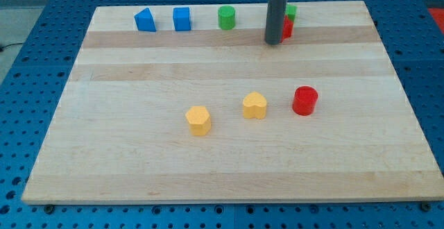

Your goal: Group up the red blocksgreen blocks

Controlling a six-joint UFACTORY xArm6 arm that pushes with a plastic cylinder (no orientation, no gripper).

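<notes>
1. Near the view's top right, my tip [273, 42] rests on the pale wooden board [222, 166], at the lower end of the straight dark rod; this arm carries no jaws, so nothing spreads or pinches.
2. Just right of the rod, a red block [287, 28] shows only as a sliver, touching or nearly touching it; its shape and long axis cannot be made out.
3. Above that sliver, a green block [291, 11] peeks out, mostly hidden too.
4. Further left along the top edge stands a green cylinder [226, 17], upright, axis vertical, near the rod but apart from it.
5. A red cylinder [304, 100] stands upright at mid-board, right of centre, well apart from the tip.
6. Left of it sit a yellow heart-shaped block [254, 106] and a yellow hexagonal block [198, 121].
7. At top left, a blue wedge-like block [145, 20] and a blue cube [182, 19] stand side by side.
</notes>
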